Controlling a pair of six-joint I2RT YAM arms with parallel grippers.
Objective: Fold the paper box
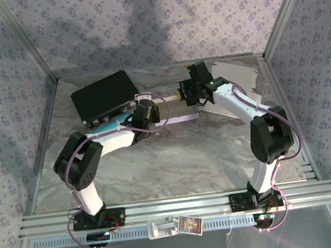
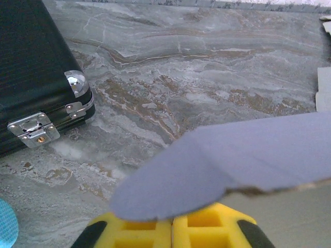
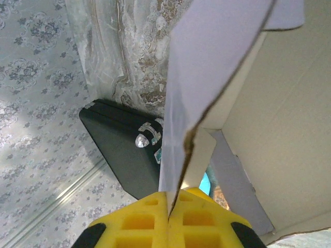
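**Cardboard clamped on one side only: skid first, tear second**

Marbled table (image 1: 175, 159) is carrying the box (image 1: 180, 118), which is lying half-formed at the back middle, between my two arms and just right of the case (image 1: 103, 95). I am judging the biggest danger to be the whole box skidding across that slick-looking top into the case, if one arm is pulling while the other is merely leaning.

Next down, a lavender panel (image 3: 207, 77) is running edge-on into the right claw (image 3: 169, 217), which is clamping fully on it. Twisting from here is risking a rip along its ragged edge.

Smallest worry: the left claw (image 2: 171, 227) is sitting with its pads pressed together beneath a flap (image 2: 222, 170). I am not seeing card between them, so it is probably gripping nothing and could slip off.
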